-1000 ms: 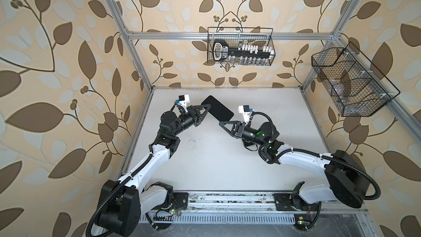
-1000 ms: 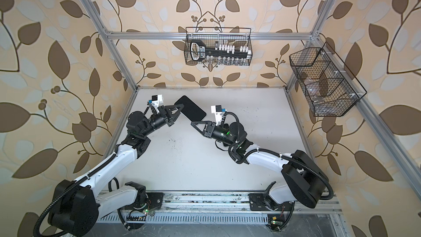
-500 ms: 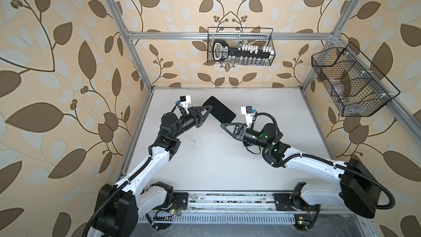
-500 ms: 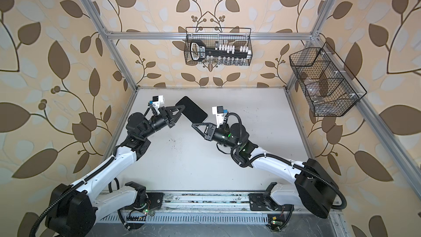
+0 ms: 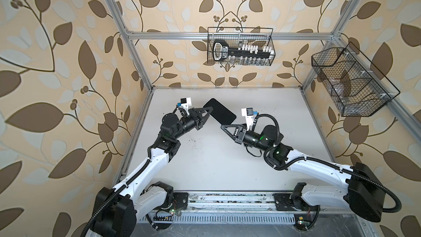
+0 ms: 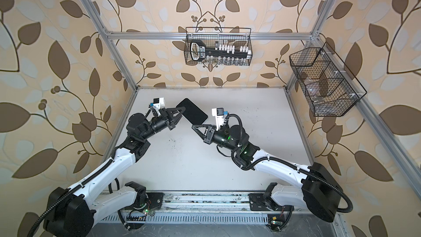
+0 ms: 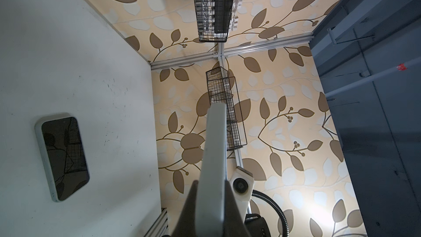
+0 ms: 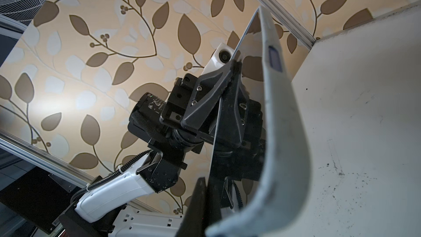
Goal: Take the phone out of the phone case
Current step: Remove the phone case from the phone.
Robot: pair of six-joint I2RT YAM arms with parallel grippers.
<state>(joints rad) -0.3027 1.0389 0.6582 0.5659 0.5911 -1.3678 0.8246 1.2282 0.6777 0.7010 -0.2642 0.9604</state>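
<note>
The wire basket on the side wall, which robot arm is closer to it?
Right. The right arm is on the table side nearest the basket; the left arm is by the opposite wall.

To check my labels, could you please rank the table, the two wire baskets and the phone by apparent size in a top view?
Largest to smallest:
1. table
2. side-wall basket
3. back-wall basket
4. phone
The baskets hang nearer the camera, so true sizes are unsure.

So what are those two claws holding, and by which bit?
One phone with its pale case, between them: the left gripper pinches a long edge, the right gripper the short end nearest it.
</note>
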